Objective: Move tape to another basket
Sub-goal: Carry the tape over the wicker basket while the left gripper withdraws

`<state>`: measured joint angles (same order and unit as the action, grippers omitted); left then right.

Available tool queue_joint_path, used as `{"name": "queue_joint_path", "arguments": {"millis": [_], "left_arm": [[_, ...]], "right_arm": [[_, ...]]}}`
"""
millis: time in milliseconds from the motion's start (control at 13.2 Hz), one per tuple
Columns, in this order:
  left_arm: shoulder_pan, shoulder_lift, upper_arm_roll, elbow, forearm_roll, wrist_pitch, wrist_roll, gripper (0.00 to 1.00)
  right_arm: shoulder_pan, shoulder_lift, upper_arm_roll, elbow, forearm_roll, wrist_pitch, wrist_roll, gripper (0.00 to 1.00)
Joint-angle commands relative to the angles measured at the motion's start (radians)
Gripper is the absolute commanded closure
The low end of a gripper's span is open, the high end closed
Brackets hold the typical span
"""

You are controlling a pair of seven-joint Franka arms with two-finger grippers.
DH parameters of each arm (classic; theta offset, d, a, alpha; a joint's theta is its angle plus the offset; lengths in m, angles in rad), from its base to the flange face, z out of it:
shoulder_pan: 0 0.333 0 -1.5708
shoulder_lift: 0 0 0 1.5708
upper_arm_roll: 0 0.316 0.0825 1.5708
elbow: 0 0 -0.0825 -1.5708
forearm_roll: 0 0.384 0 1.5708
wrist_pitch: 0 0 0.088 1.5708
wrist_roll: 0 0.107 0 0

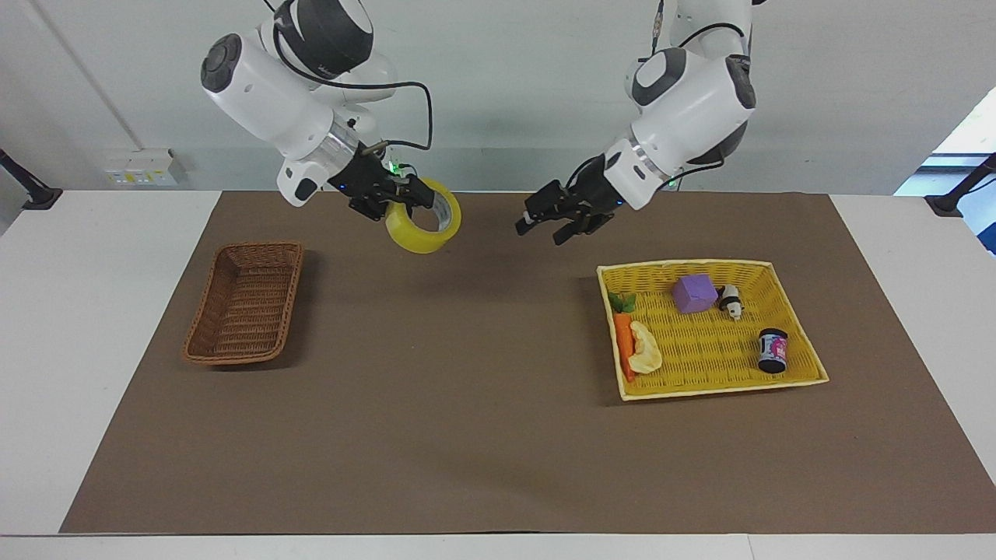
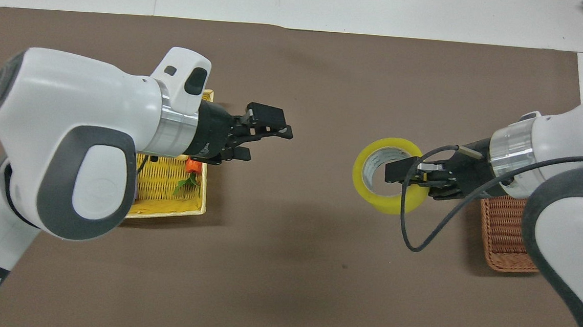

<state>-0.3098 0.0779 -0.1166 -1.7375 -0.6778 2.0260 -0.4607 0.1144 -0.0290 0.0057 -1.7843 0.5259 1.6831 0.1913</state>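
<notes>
The tape (image 1: pixel 418 238) (image 2: pixel 387 204), a wide yellow roll with a whitish core, hangs in the air with my right gripper (image 1: pixel 411 196) (image 2: pixel 399 172) shut on its rim, one finger inside the core. It is over the brown mat, between the middle of the table and the brown wicker basket (image 1: pixel 243 358) (image 2: pixel 502 240), which lies at the right arm's end with nothing in it. My left gripper (image 1: pixel 541 231) (image 2: pixel 267 142) is open and holds nothing, in the air over the mat beside the yellow tray.
The yellow woven tray (image 1: pixel 716 389) (image 2: pixel 165 211) at the left arm's end holds a purple block (image 1: pixel 694 294), a panda toy (image 1: pixel 730 300), a dark printed can (image 1: pixel 773 351), a carrot (image 1: pixel 622 336) and a pale yellow piece (image 1: pixel 645 348). The brown mat (image 1: pixel 467 404) covers most of the table.
</notes>
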Motion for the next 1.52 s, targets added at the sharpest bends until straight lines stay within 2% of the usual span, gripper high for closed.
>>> {"name": "queue_joint_path", "arguments": {"millis": [0,152,227,303,531,758,834,1062,1289,1441], "left_arm": [[0.09,-0.02,-0.008,0.028,0.116,-0.131,-0.009,0.0],[0.151,-0.02,-0.008,0.047,0.22,-0.18,0.002,0.0],[0.178,-0.021,-0.008,0.049,0.262,-0.194,0.004,0.0],[0.202,-0.026,-0.008,0.049,0.314,-0.201,0.019,0.0],[0.288,-0.036,-0.008,0.05,0.431,-0.228,0.213,0.0],[0.359,-0.055,-0.006,0.052,0.562,-0.239,0.416,0.0],[0.379,-0.067,-0.006,0.053,0.587,-0.256,0.45,0.0],[0.39,-0.064,-0.009,0.151,0.731,-0.445,0.517,0.0],[0.394,-0.069,0.0,0.215,0.739,-0.579,0.637,0.0],[0.394,-0.061,-0.006,0.277,0.735,-0.648,0.636,0.0]], "right_arm": [[-0.108,-0.014,0.0,0.043,-0.003,-0.078,-0.084,1.0],[-0.229,-0.022,-0.001,0.046,-0.035,-0.117,-0.204,1.0],[-0.239,-0.022,0.0,0.043,-0.141,-0.077,-0.235,1.0],[-0.264,-0.008,0.0,0.027,-0.182,-0.044,-0.246,1.0],[-0.386,0.092,-0.001,-0.026,-0.182,0.03,-0.384,1.0],[-0.467,0.116,-0.001,-0.176,-0.195,0.185,-0.53,1.0],[-0.478,0.135,-0.001,-0.193,-0.195,0.207,-0.559,1.0],[-0.513,0.185,-0.001,-0.195,-0.195,0.228,-0.621,1.0],[-0.532,0.216,-0.001,-0.199,-0.195,0.245,-0.659,0.99],[-0.556,0.25,-0.001,-0.198,-0.195,0.25,-0.697,0.79]]}}
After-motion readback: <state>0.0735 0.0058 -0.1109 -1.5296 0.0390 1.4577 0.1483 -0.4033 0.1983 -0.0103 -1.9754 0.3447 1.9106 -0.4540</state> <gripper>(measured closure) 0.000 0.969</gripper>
